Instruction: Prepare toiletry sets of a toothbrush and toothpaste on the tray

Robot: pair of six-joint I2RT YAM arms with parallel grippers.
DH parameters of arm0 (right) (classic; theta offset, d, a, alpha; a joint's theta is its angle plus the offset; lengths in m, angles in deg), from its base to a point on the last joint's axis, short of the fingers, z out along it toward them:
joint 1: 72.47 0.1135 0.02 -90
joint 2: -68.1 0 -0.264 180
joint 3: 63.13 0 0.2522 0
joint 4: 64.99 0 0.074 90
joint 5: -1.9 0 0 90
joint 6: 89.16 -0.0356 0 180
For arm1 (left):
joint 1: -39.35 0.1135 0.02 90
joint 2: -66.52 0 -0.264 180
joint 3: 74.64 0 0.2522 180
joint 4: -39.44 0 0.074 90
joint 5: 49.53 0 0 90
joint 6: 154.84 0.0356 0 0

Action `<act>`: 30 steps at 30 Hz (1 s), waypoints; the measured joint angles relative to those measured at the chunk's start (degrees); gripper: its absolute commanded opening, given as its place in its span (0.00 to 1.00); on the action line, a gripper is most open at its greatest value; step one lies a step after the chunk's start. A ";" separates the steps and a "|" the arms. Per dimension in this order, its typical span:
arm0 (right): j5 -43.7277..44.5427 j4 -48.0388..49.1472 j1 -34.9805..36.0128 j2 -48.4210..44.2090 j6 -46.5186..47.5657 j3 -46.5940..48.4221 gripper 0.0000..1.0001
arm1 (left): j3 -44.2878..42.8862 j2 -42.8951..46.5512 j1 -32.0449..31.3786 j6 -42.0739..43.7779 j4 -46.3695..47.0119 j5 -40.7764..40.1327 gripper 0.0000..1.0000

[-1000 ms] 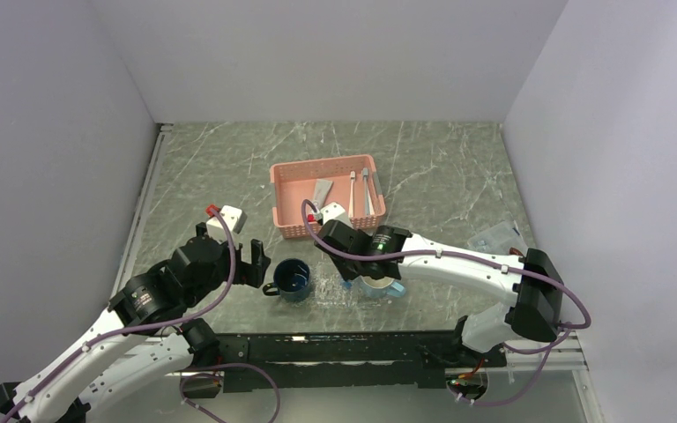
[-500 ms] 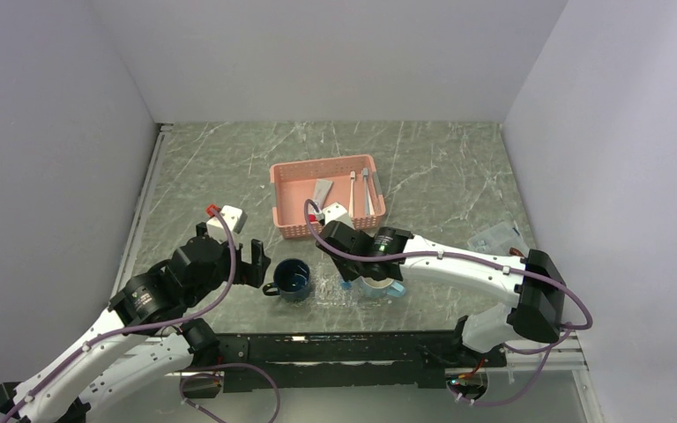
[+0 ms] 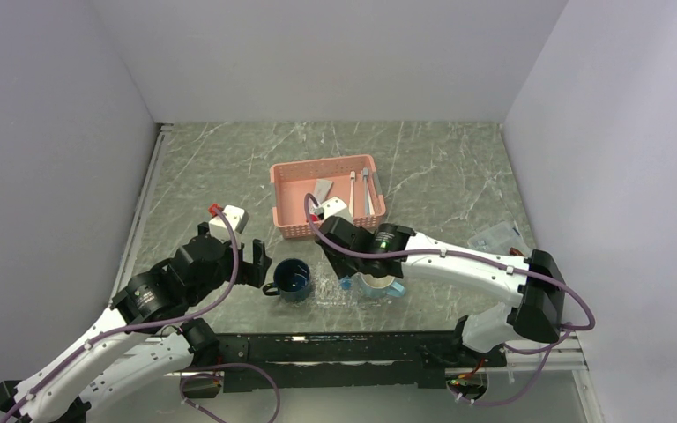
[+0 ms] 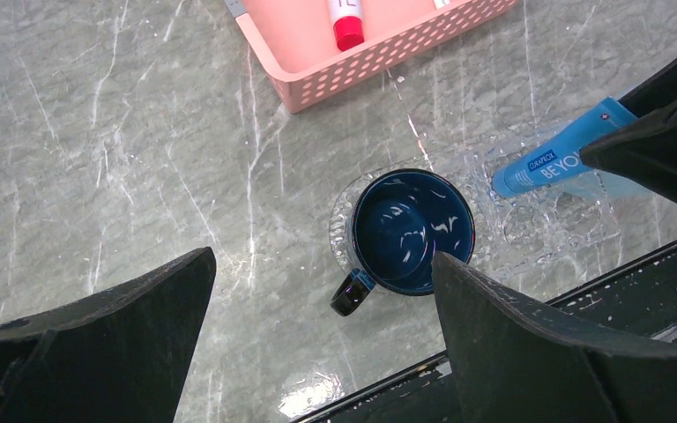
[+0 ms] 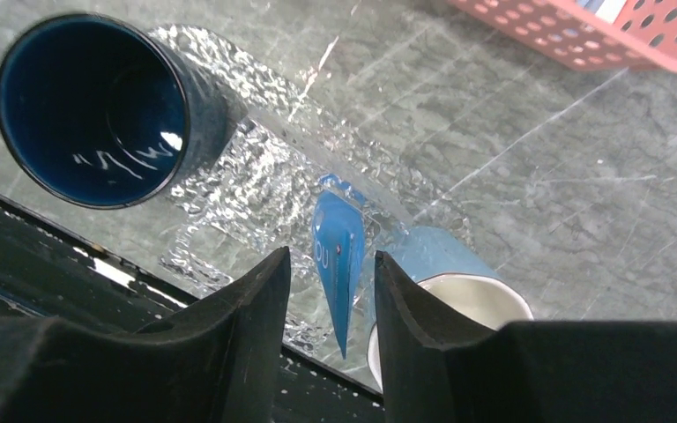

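Top view: the right claw (image 3: 350, 275) hangs over the tray (image 3: 324, 298), with the blue toothpaste (image 3: 345, 284) directly beneath it. The left claw (image 3: 254, 264) stands beside the dark mug (image 3: 293, 279), apart from the tube. Left wrist view: the left claw is spread wide and holds nothing. The tube's long axis runs from near the mug up under the right claw. Right wrist view: the fingers are parted, with a gap on either side of the tube, so it appears released. A straight lift should clear it.

It looks like a robot lab: plain white walls (image 3: 335, 62) box in a grey stone-look table (image 3: 220, 176), with two robot arms (image 3: 467, 264) bolted on.
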 measured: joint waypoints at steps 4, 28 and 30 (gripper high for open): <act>1.22 -0.90 0.00 0.00 0.00 3.04 0.49 | 0.00 -0.02 0.00 0.00 0.00 0.22 0.99; -2.36 -0.39 -14.25 17.09 0.42 26.60 0.54 | 0.00 -0.15 0.04 -0.07 -0.17 -0.37 0.99; -3.04 0.00 -15.10 19.85 -0.35 27.69 0.55 | 0.00 0.02 0.04 -0.09 -0.24 -0.52 0.99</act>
